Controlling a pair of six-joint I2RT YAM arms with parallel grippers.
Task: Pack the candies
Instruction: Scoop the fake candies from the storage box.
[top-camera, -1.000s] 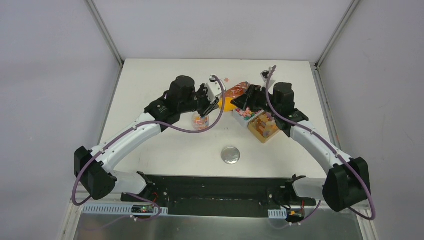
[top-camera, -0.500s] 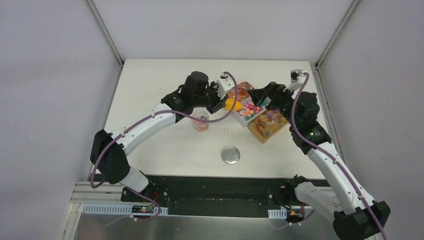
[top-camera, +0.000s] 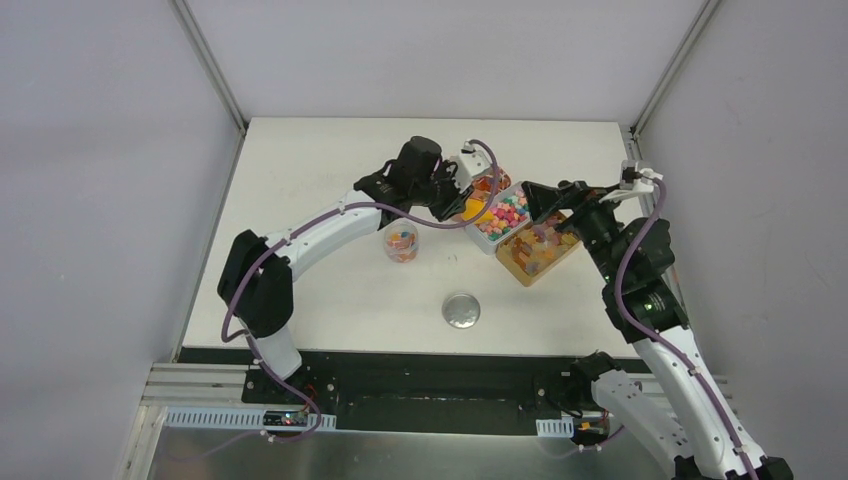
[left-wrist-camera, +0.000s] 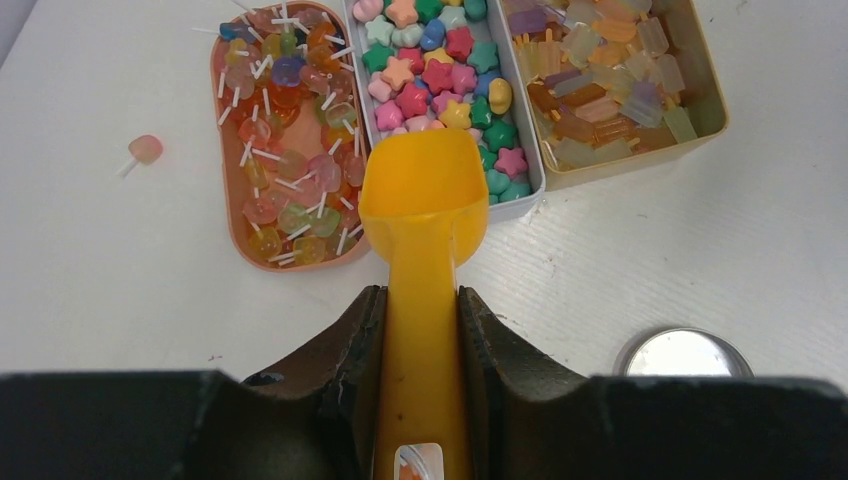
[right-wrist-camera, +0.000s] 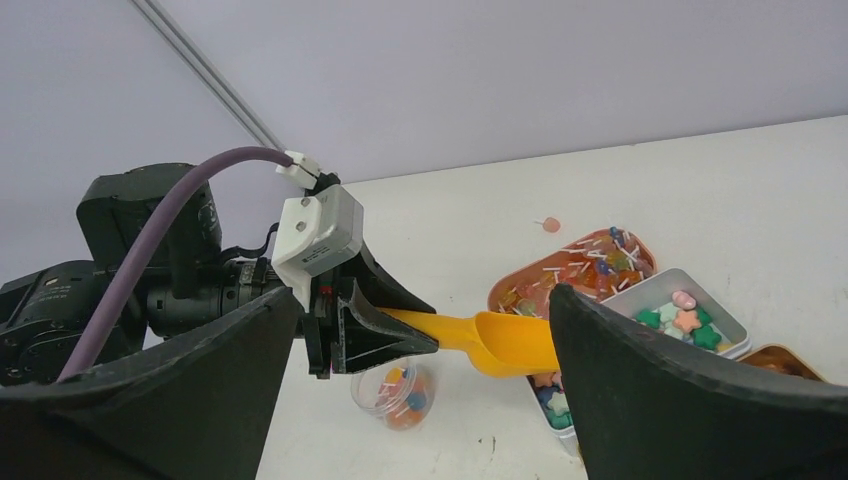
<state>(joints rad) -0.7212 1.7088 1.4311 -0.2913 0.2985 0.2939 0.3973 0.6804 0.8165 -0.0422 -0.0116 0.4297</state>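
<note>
My left gripper (left-wrist-camera: 420, 297) is shut on the handle of an orange scoop (left-wrist-camera: 424, 200). The scoop's bowl looks empty and hangs over the near end of the white tray (left-wrist-camera: 531, 120) of star-shaped candies (left-wrist-camera: 437, 72). To its left, a pink tray (left-wrist-camera: 222, 170) holds small lollipop candies (left-wrist-camera: 285, 120). To its right, a tan tray (left-wrist-camera: 712, 95) holds amber gummy chunks (left-wrist-camera: 605, 65). A clear jar (top-camera: 401, 243) partly filled with candies stands left of the trays. My right gripper (right-wrist-camera: 422, 297) is wide open and empty, raised beside the trays and facing the left gripper (right-wrist-camera: 365, 325).
A round silver lid (top-camera: 461, 311) lies on the white table in front of the trays. One loose lollipop candy (left-wrist-camera: 143, 149) lies left of the pink tray. The left arm (top-camera: 320, 225) reaches across the middle of the table.
The left gripper carried the scoop to the right, from near the jar to the white tray. The right gripper drew back from the trays to the right and opened wide.
</note>
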